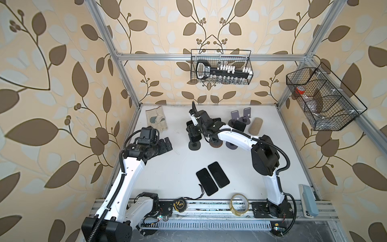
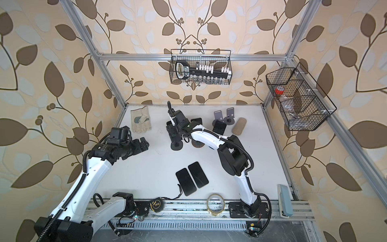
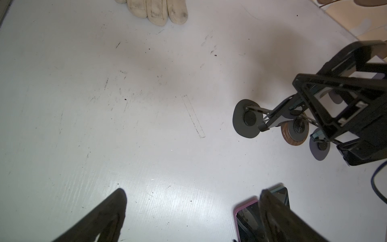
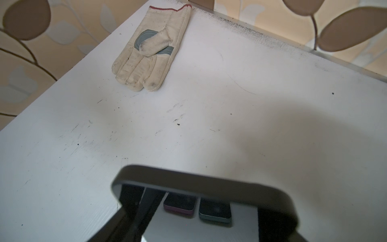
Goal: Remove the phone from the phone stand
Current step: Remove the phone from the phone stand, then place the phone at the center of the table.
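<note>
Tape roll (image 1: 239,204) rests on the front rail. Just beyond it, a pair of handsets (image 1: 207,181) lies flat, side by side, on the bench (image 1: 159,174). Farther in, the left fingers (image 1: 168,143) hang spread wide above bare bench. The right fingers (image 1: 191,130) flank the phone (image 4: 199,184), propped on its phone stand (image 1: 194,146) mid-bench; whether they clench it cannot be told. A glove (image 1: 157,119) lies far left.

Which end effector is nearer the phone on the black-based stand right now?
Right. The right end effector is at the phone, which sits between its jaws. The left end effector hangs open, well off to the side.
</note>
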Tool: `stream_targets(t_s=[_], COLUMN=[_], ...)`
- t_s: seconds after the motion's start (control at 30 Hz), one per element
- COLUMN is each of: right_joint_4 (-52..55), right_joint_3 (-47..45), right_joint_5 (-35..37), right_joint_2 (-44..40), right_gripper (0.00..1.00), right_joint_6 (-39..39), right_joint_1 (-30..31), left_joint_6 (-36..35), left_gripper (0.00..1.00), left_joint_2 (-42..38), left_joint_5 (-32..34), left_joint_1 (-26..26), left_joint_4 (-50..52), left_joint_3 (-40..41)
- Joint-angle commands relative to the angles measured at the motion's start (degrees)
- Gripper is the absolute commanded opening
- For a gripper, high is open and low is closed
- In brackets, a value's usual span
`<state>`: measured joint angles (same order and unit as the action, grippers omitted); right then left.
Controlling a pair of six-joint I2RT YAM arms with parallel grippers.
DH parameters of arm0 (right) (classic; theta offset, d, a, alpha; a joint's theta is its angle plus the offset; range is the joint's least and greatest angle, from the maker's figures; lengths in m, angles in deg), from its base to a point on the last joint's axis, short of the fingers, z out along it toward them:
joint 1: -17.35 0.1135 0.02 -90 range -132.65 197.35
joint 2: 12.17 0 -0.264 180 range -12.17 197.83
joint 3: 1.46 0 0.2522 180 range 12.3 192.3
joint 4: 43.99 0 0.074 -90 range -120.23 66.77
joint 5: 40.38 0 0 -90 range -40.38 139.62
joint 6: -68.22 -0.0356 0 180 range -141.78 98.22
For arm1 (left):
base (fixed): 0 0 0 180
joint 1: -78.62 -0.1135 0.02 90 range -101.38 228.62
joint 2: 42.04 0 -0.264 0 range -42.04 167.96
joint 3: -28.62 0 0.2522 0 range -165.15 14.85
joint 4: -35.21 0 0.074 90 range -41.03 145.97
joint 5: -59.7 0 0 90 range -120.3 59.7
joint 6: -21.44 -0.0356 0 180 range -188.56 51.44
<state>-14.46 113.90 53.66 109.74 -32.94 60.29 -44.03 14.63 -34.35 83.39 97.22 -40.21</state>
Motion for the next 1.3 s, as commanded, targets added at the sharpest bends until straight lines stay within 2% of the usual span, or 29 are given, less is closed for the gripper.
stream_targets(t_s=[0.0, 0.7, 1.03, 1.27], right_joint_4=[0.04, 1.43, 2.95, 7.82], right_joint_3=[2.26, -4.96, -16.25, -24.21], right_joint_5=[-0.73, -3.15, -2.01, 0.78], right_joint_2=[-3.16, -13.37, -24.84, -32.86], right_gripper=[0.71, 0.69, 0.69, 0.69], right_joint_6=[0.14, -0.68, 0.40, 1.60], right_joint_1=[-0.22, -2.16, -2.57, -3.54], left_joint_6=[-0.81, -0.78, -0.80, -0.74], left_gripper=[0.99, 0.99, 0.99, 0.99], left_joint_2=[-0.52, 0.71, 2.30, 3.38], left_joint_5=[-0.20, -0.29, -1.84, -3.07], left_joint_1=[-0.66, -0.90, -0.90, -0.91], left_joint_4=[-0.09, -0.17, -0.26, -0.17], left_joint_3=[0.26, 0.32, 0.24, 0.05])
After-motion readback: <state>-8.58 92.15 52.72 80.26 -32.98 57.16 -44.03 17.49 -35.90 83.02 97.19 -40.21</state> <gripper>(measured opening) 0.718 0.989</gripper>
